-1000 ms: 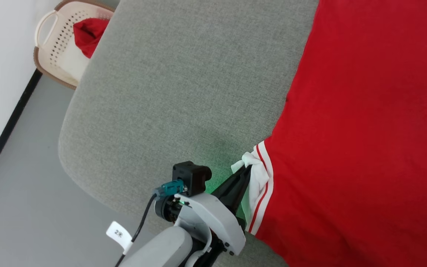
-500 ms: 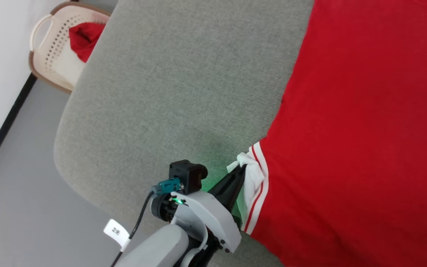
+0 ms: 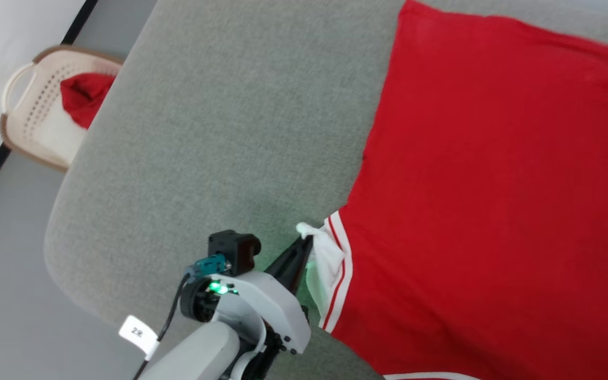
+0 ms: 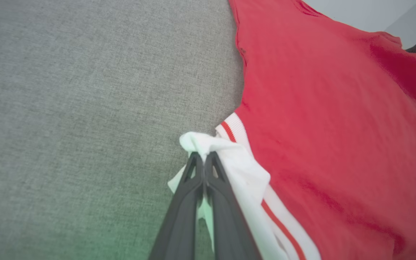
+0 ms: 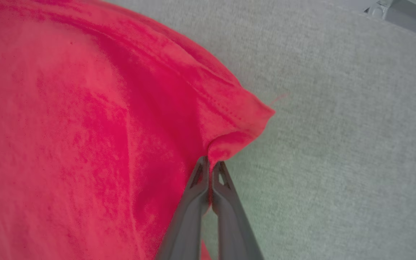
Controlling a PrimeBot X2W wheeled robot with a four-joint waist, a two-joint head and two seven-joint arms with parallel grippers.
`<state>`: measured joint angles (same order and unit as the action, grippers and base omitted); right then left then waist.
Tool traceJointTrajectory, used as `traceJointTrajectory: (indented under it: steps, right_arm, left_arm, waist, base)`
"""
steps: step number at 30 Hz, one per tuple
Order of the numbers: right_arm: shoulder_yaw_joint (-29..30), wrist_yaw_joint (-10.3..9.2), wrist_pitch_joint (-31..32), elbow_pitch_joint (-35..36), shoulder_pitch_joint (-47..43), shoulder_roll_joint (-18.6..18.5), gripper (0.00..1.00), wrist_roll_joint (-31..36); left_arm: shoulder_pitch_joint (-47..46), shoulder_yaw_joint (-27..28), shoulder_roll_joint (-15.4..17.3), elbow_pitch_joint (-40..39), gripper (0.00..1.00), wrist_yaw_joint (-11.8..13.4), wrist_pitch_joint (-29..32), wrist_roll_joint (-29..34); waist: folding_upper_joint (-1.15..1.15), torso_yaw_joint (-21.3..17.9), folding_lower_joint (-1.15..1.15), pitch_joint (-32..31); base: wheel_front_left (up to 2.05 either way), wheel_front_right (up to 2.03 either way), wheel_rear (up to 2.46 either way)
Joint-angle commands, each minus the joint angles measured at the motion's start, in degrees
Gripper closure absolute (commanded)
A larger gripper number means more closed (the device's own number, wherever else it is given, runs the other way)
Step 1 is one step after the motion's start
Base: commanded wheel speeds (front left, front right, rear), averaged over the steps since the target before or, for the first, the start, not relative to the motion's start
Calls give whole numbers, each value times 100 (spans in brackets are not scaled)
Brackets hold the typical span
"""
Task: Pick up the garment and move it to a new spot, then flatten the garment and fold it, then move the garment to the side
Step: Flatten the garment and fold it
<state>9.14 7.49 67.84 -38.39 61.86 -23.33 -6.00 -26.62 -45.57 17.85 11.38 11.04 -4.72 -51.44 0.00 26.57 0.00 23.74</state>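
The garment lies spread red side up over the right part of the grey upholstered surface. A white panel with red-and-white stripe trim shows at its lower left edge. My left gripper is shut on that white corner, its dark fingers pressed together around the bunched cloth. In the right wrist view my right gripper is shut on a red corner of the garment, which puckers up at the fingertips.
A cream basket holding a plain red cloth bundle stands on the grey floor by the white wall, off the surface's left edge. Bare grey upholstery stretches left of the garment.
The head camera has swung, so the whole picture shifted left and the garment's far edge came into view. My left gripper keeps its hold on the white corner.
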Motion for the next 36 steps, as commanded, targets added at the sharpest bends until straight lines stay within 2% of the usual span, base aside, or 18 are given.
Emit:
traceJointTrajectory:
  steps: [1,7,15,20,25,32,35,36]
  right_arm:
    - [-282,-1,41,238,-359,-102,100,-347]
    - [-797,0,220,1372,-1474,-439,100,-1489]
    - [-379,0,496,2970,-3079,-513,100,-2383]
    - [171,0,691,3890,-4218,-260,100,-2586]
    - [667,0,666,4572,-5229,130,100,-2457]
    - [786,0,340,4823,-5877,664,100,-2314]
    - [704,0,101,4761,-5881,732,100,-2263]
    - [661,0,-21,4748,-5854,701,60,-2206]
  left_arm:
    - [105,45,76,-37,100,58,5,-37]
    - [265,134,316,-130,100,205,50,-83]
    - [504,227,594,-347,100,371,106,-134]
    - [654,265,751,-536,100,499,159,-158]
    - [747,294,858,-645,100,571,179,-186]
    - [790,312,922,-770,100,636,215,-191]
    - [774,322,941,-788,100,659,227,-200]
    - [778,326,946,-794,100,659,230,-203]
  waist:
    - [0,-334,0,-356]
    - [0,-651,0,-686]
    - [0,-961,0,-1014]
    - [0,-1100,0,-1155]
    - [0,-1204,0,-1210]
    - [0,-1330,0,-1199]
    - [0,-1369,0,-1194]
    - [0,-1383,0,-1193]
  base:
    - [0,0,0]
    - [0,0,0]
    - [0,0,0]
    - [0,0,0]
    - [0,0,0]
    - [0,0,0]
    - [0,0,0]
    - [0,0,0]
